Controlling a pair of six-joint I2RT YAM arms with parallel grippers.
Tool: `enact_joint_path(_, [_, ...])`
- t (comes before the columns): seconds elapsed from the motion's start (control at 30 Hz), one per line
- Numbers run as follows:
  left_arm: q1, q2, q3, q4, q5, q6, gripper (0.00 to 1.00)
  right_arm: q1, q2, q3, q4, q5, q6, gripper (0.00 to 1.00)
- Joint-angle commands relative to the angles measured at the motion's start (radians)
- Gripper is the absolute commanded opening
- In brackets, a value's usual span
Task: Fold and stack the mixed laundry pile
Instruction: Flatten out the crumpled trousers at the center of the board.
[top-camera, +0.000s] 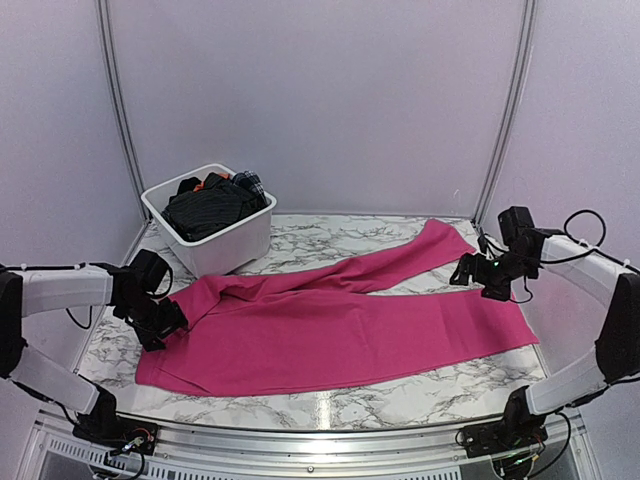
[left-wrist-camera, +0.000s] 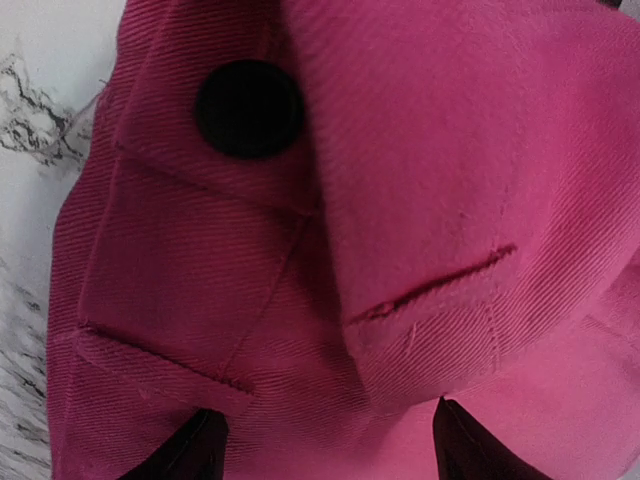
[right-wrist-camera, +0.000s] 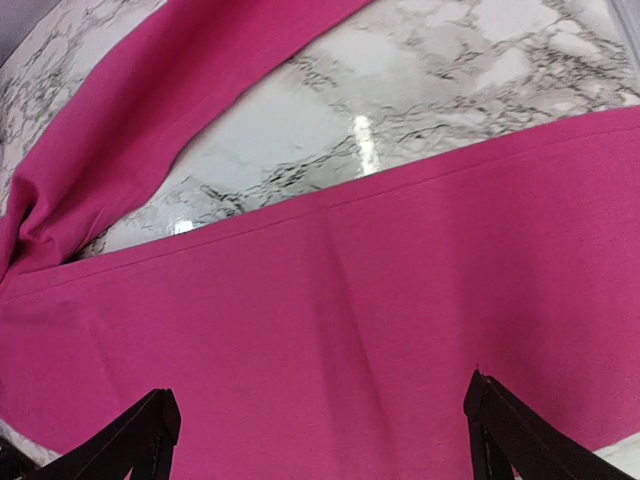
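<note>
The large magenta-pink cloth (top-camera: 330, 325), a pair of trousers, lies spread across the table with both legs running right. My left gripper (top-camera: 165, 325) is down at its waistband end, closing. In the left wrist view the left gripper (left-wrist-camera: 326, 415) is down at the pink fabric (left-wrist-camera: 420, 200), near a black button (left-wrist-camera: 250, 108). My right gripper (top-camera: 470, 272) stands open over the leg ends. In the right wrist view the right gripper (right-wrist-camera: 320, 400) is above the flat pink leg (right-wrist-camera: 400, 300). A black pinstriped shirt (top-camera: 205, 212), an orange garment (top-camera: 212, 181) and a plaid piece (top-camera: 250, 183) lie in the tub.
The white plastic tub (top-camera: 225, 248) stands at the back left, close to the trousers' waist. Marble tabletop (top-camera: 400, 400) shows in front of the cloth and between the two legs (right-wrist-camera: 300, 130). White walls enclose the back and sides.
</note>
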Motion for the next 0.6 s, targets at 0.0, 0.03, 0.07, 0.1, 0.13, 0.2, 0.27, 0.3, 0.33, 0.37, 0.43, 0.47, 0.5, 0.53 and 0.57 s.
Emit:
enact_joint_path(0.0, [0.112, 0.098, -0.082, -0.005, 0.022, -0.050, 0.72, 0.039, 0.026, -0.029, 0.119, -0.111, 0.075, 0.95])
enact_joint_path(0.03, [0.144, 0.109, -0.091, -0.006, 0.018, -0.042, 0.69, 0.044, 0.035, -0.043, 0.131, -0.120, 0.082, 0.94])
enact_joint_path(0.07, [0.174, 0.115, -0.099, -0.007, 0.016, -0.035, 0.66, 0.049, 0.042, -0.061, 0.141, -0.127, 0.091, 0.94])
enact_joint_path(0.1, [0.200, 0.120, -0.102, -0.010, 0.012, -0.026, 0.65, 0.057, 0.048, -0.082, 0.155, -0.131, 0.103, 0.93])
enact_joint_path(0.13, [0.223, 0.125, -0.098, -0.020, 0.000, -0.017, 0.65, 0.066, 0.053, -0.103, 0.170, -0.135, 0.114, 0.93])
enact_joint_path(0.2, [0.257, 0.137, -0.079, -0.046, -0.025, 0.000, 0.65, 0.083, 0.061, -0.157, 0.196, -0.140, 0.138, 0.93])
enact_joint_path(0.27, [0.284, 0.141, -0.056, -0.068, -0.029, 0.014, 0.65, 0.093, 0.072, -0.212, 0.218, -0.151, 0.165, 0.93])
enact_joint_path(0.3, [0.297, 0.140, -0.047, -0.081, -0.054, 0.018, 0.65, 0.093, 0.076, -0.238, 0.229, -0.157, 0.176, 0.93])
enact_joint_path(0.33, [0.309, 0.134, -0.038, -0.093, -0.066, 0.020, 0.65, 0.094, 0.081, -0.259, 0.236, -0.153, 0.184, 0.93])
enact_joint_path(0.37, [0.311, 0.125, -0.033, -0.104, -0.073, 0.020, 0.66, 0.093, 0.086, -0.276, 0.237, -0.146, 0.190, 0.92])
enact_joint_path(0.43, [0.357, 0.103, -0.033, -0.126, -0.090, 0.016, 0.66, 0.094, 0.098, -0.293, 0.232, -0.126, 0.194, 0.92])
enact_joint_path(0.47, [0.375, 0.092, -0.034, -0.137, -0.096, 0.013, 0.66, 0.094, 0.106, -0.301, 0.226, -0.120, 0.202, 0.92])
enact_joint_path(0.5, [0.391, 0.080, -0.039, -0.148, -0.101, 0.010, 0.66, 0.094, 0.112, -0.311, 0.223, -0.123, 0.210, 0.92])
enact_joint_path(0.53, [0.409, 0.067, -0.044, -0.161, -0.106, 0.005, 0.66, 0.095, 0.116, -0.325, 0.221, -0.128, 0.219, 0.92])
enact_joint_path(0.57, [0.427, 0.053, -0.047, -0.172, -0.113, 0.002, 0.66, 0.098, 0.118, -0.339, 0.221, -0.138, 0.229, 0.92])
